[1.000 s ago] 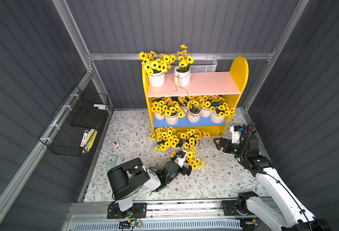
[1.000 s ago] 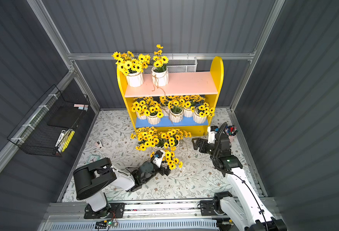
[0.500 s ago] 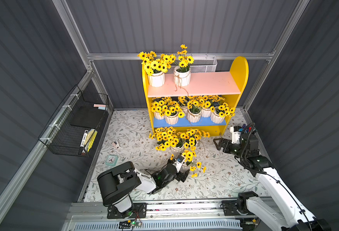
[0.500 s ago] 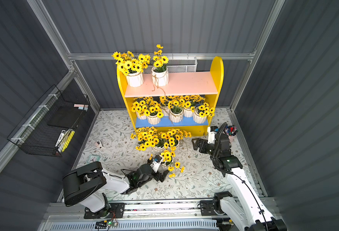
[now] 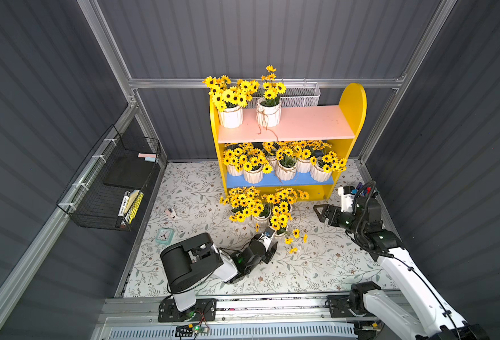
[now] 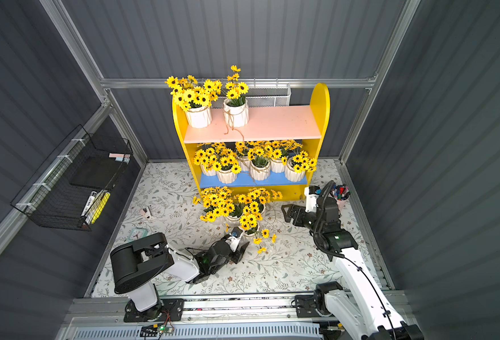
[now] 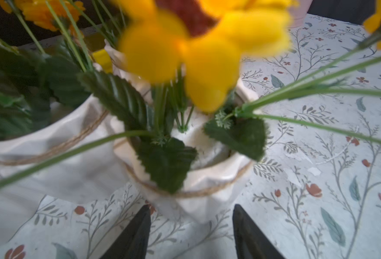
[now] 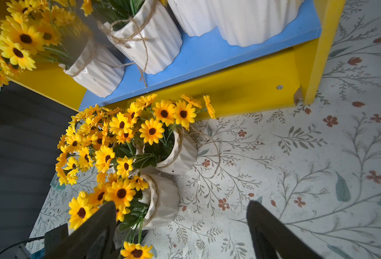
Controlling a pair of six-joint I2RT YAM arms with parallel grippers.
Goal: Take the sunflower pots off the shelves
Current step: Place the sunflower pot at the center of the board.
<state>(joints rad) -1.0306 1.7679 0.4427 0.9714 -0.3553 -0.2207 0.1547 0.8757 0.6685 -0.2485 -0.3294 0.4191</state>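
The shelves [image 5: 307, 123] [image 6: 278, 120] stand at the back. Two sunflower pots [image 5: 230, 116] [image 5: 268, 115] are on the pink board, and several more [image 5: 286, 170] [image 8: 153, 42] crowd the blue board. Three pots stand on the floor in front [image 5: 261, 220] [image 6: 232, 219]. My left gripper [image 5: 270, 240] [image 7: 191, 208] lies low on the floor and is open. The base of the nearest pot [image 7: 218, 195] sits just between its tips, touching neither. My right gripper [image 5: 319, 212] [image 8: 181, 204] hovers open to the right of the floor pots [image 8: 164, 201], holding nothing.
A pink cup of pens [image 6: 340, 195] stands behind the right arm by the shelf's right panel. A black wire basket [image 5: 110, 182] hangs on the left wall and a white mesh basket [image 5: 298, 97] behind the shelves. A teal clock [image 5: 164, 235] lies on the floor mat.
The pot at my left gripper has come upright on the floor and its flowers have shifted. The left arm's shoulder swung left and back. The right arm has barely moved.
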